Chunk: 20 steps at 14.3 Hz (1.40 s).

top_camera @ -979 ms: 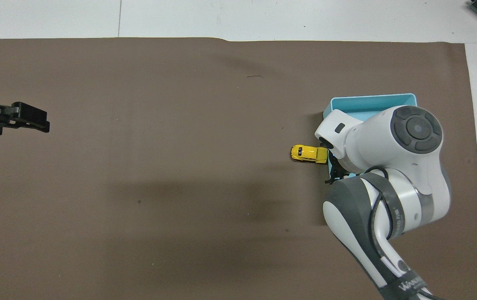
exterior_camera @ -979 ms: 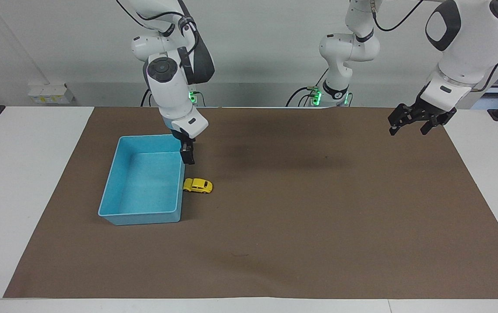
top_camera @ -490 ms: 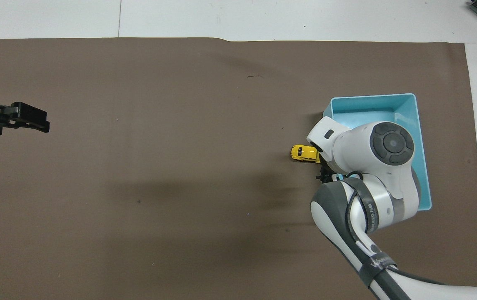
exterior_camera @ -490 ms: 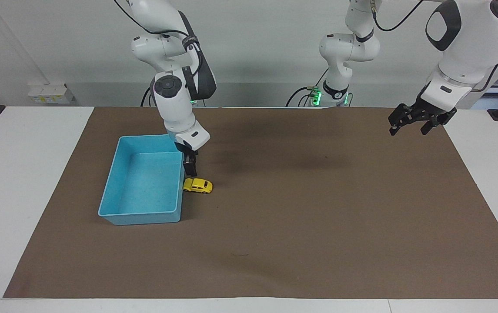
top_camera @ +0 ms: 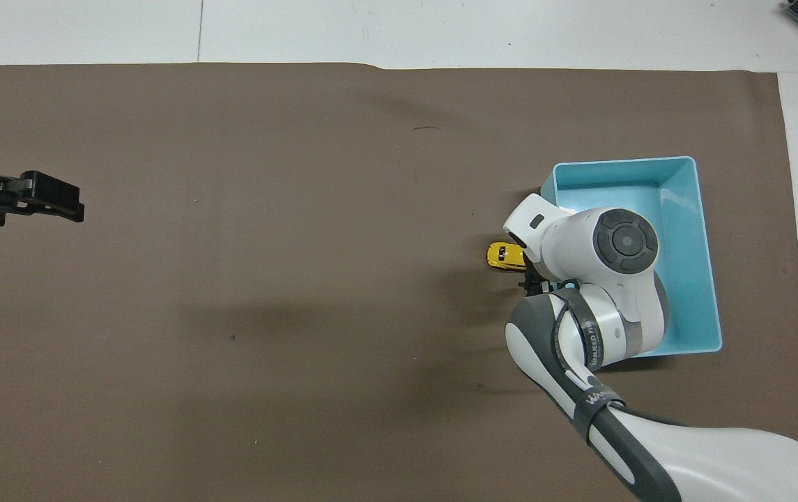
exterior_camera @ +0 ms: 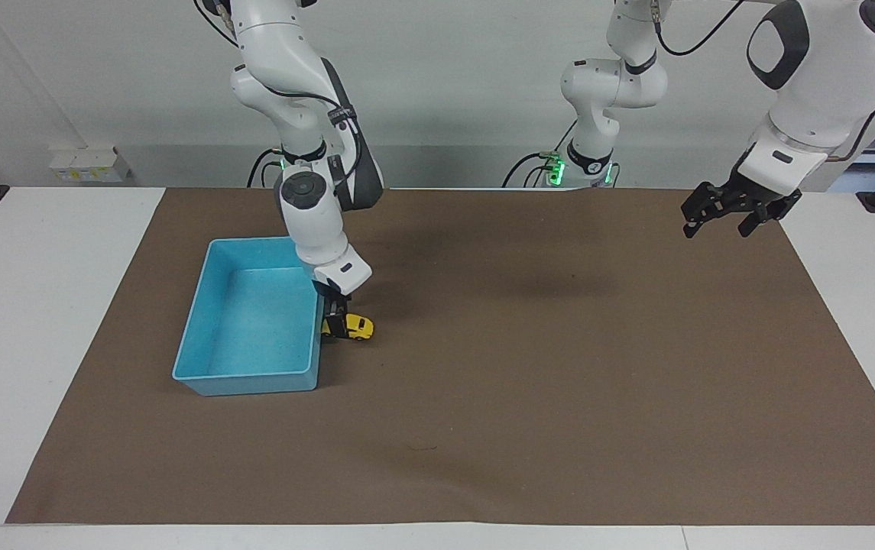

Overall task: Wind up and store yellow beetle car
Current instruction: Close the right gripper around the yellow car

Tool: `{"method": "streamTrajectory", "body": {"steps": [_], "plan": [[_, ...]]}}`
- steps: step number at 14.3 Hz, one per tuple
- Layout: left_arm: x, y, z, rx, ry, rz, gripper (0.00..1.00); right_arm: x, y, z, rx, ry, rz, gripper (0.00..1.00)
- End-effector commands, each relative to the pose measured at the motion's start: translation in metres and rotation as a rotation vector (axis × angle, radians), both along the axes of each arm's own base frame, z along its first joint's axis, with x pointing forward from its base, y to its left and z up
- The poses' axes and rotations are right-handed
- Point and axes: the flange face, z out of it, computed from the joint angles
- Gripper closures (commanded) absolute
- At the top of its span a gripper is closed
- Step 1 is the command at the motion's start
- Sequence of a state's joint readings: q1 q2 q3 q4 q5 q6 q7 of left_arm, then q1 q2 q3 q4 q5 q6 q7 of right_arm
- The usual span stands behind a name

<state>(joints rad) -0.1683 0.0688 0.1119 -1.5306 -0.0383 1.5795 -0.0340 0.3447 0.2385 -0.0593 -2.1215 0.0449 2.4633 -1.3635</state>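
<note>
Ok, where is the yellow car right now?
The yellow beetle car sits on the brown mat, right beside the light-blue bin, toward the right arm's end, with the right gripper down at it.

The yellow beetle car (exterior_camera: 354, 327) sits just beside the light-blue bin (exterior_camera: 212, 302), whose wall blocks that flank. The right claw (exterior_camera: 336, 325) crowds it from above. The brown mat (exterior_camera: 559, 367) toward the left arm's end lies open.
</note>
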Motion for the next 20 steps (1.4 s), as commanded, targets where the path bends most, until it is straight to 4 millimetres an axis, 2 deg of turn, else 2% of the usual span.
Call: {"method": "streamTrajectory", "body": {"steps": [1,2,3,4,5,7,10,12,15,20], "plan": [[0.003,0.001,0.003,-0.014,0.005,0.002,0.00,0.006,-0.003,-0.004,-0.002,-0.019,-0.005,0.36],[0.003,0.000,0.003,-0.014,0.008,-0.001,0.00,0.006,-0.003,-0.005,-0.001,-0.017,-0.014,0.65],[0.004,-0.001,0.003,-0.014,0.004,0.001,0.00,0.006,-0.003,-0.004,-0.001,-0.017,-0.012,0.82],[0.004,0.001,0.003,-0.016,0.002,0.002,0.00,0.006,-0.002,-0.004,-0.002,-0.016,-0.009,0.94],[0.003,0.000,0.003,-0.016,0.007,0.002,0.00,0.007,-0.002,-0.002,-0.001,-0.017,-0.009,1.00],[0.004,0.000,0.003,-0.018,0.004,0.001,0.00,0.016,0.009,0.006,0.003,-0.029,0.001,1.00],[0.003,-0.003,0.002,-0.017,0.007,-0.004,0.00,0.025,0.033,0.032,0.020,-0.011,-0.040,1.00],[0.002,-0.003,0.002,-0.017,0.011,-0.006,0.00,0.029,0.041,0.048,0.022,0.005,-0.058,1.00],[0.002,-0.004,0.002,-0.017,0.011,-0.009,0.00,0.030,0.041,0.068,0.018,0.030,-0.057,1.00],[0.001,-0.003,0.000,-0.018,0.012,-0.005,0.00,0.027,0.029,0.118,0.014,0.060,-0.061,1.00]]}}
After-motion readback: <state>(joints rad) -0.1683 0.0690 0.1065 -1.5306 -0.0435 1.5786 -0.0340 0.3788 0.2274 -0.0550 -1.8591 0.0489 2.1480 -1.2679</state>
